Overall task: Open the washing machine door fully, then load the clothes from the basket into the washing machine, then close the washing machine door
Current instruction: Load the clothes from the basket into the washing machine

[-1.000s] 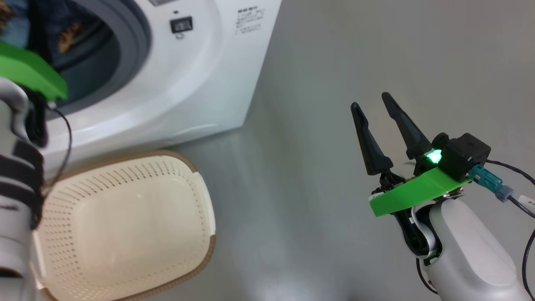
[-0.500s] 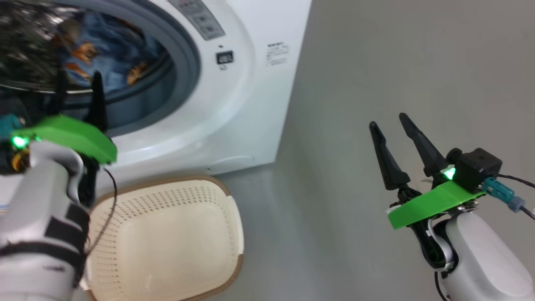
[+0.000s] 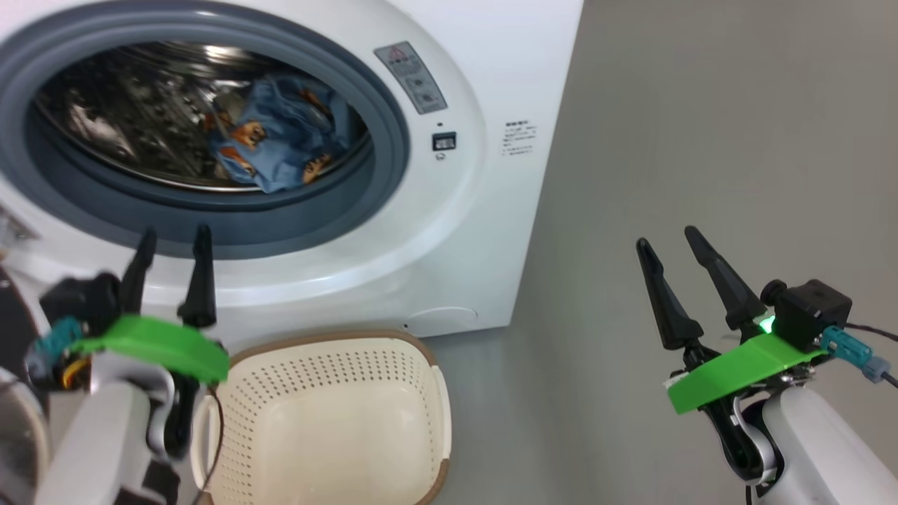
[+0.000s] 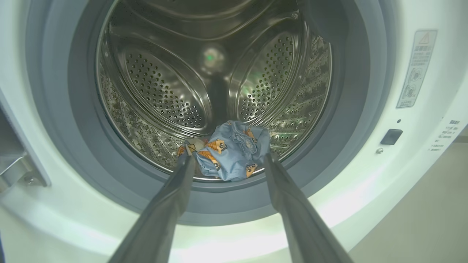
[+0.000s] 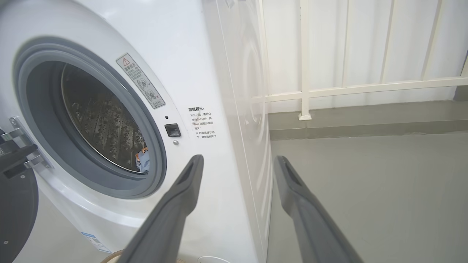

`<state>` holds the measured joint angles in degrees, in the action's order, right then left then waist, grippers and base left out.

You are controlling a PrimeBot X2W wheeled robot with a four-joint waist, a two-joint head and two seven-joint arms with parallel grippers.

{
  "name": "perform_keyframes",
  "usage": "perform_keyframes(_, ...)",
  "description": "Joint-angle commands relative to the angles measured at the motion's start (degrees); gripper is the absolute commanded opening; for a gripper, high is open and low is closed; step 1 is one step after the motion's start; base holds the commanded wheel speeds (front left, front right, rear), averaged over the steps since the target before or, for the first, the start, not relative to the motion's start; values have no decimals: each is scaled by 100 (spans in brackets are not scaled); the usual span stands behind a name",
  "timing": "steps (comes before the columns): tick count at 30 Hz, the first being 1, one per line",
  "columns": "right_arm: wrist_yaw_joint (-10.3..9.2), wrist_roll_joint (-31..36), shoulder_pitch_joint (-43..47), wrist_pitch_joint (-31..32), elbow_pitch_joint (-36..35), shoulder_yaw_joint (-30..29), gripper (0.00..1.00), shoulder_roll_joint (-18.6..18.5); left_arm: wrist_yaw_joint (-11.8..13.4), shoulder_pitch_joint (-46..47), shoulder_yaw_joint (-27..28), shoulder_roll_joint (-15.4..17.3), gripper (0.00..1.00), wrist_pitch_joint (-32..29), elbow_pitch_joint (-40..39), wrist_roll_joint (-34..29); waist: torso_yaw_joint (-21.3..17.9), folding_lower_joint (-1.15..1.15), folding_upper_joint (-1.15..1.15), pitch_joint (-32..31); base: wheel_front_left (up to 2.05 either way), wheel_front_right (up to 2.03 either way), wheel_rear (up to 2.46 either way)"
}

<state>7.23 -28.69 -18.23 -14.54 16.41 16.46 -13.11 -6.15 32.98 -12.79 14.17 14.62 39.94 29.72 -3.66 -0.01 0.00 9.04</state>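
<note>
The washing machine [image 3: 484, 231] stands with its mouth uncovered, and the clothes [image 3: 273, 151], blue with orange-brown bears, lie at the drum's bottom. The washing machine door [image 5: 14, 215] hangs swung out at the left on its metal hinge [image 5: 22, 146]. Below the machine's front, the basket [image 3: 431, 393] sits on the floor with nothing in it. My left gripper [image 3: 175, 238] is open and empty just outside the grey gasket's lower edge, pointing at the clothes [image 4: 234, 146]. My right gripper [image 3: 666, 238] is open and empty over the floor, right of the machine.
Grey floor [image 3: 701, 126] stretches to the right of the machine. A white railing [image 5: 305, 91] and a low kerb run behind it. The latch slot [image 3: 444, 141] sits on the front panel right of the gasket.
The head camera has swung, bringing the whole drum opening into view. My left gripper has drawn back out of the opening, empty, to just below the gasket. The right arm has risen a little.
</note>
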Motion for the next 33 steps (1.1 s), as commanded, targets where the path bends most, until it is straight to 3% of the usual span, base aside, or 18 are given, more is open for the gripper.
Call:
perform_keyframes(1,25,-42,60,-46,-135,67,100,-72,46,-37,219,189,100,38,-218,-41,125,1,0,-135,0,0,0)
perform_keyframes(16,25,-39,332,-46,-128,56,100,-195,412,-1553,755,26,100,38,-1536,-145,151,1,0,-476,0,0,0)
perform_keyframes(33,25,-111,396,-46,-82,99,100,-244,537,-1987,703,79,100,37,-2007,-281,77,1,0,-562,0,0,0)
